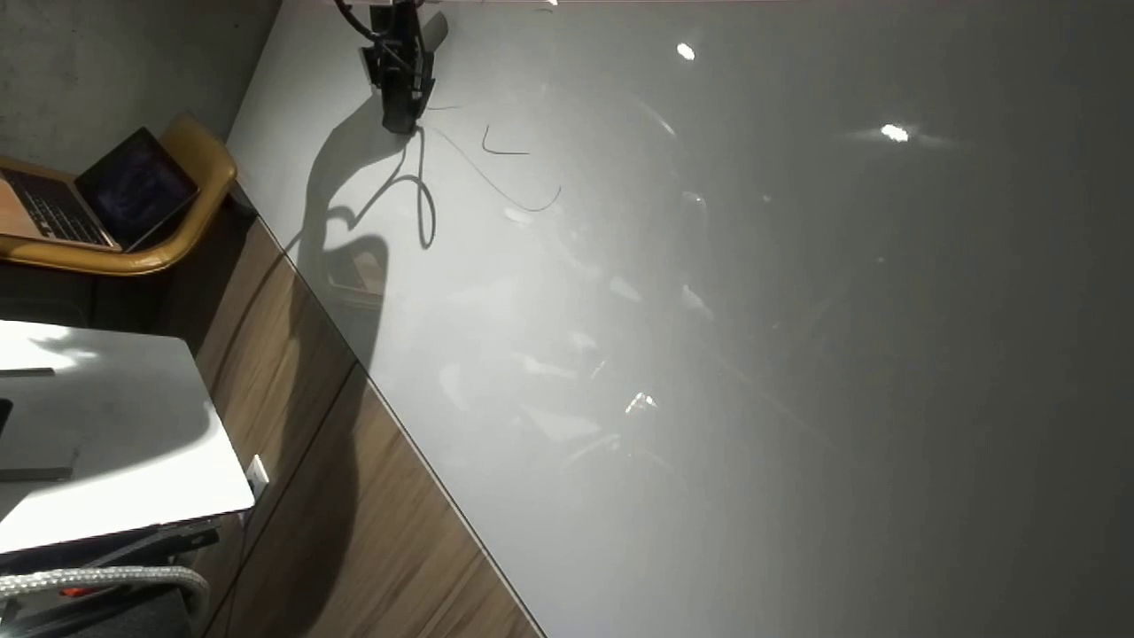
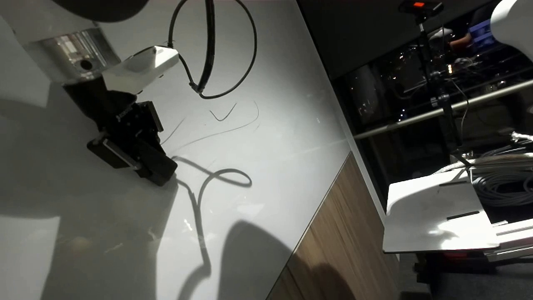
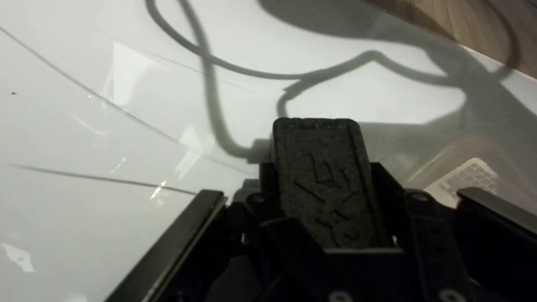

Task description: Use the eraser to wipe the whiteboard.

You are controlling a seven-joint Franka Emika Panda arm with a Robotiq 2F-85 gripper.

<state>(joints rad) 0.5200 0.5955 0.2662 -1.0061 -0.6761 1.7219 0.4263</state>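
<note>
The whiteboard (image 1: 753,319) is a large glossy pale board with light reflections; it also fills much of the other pictures (image 2: 287,133) (image 3: 54,126). Thin marker lines show on it, a hooked stroke (image 1: 505,152) and a long curve (image 2: 220,132) beside the gripper. The eraser (image 3: 319,142) is a dark grey block with scratched lines on its face. My gripper (image 3: 322,180) is shut on it, one finger along each side, its end pointing at the board. The eraser also shows in both exterior views (image 1: 399,113) (image 2: 158,166), at or very near the board; contact cannot be told.
A wood panel (image 1: 425,514) borders the board's lower edge. An open laptop (image 1: 137,190) sits on a yellow chair (image 1: 199,168). A white tabletop (image 2: 433,216) stands beyond the panel. A black cable (image 2: 255,46) loops beside the arm, and shadows cross the board.
</note>
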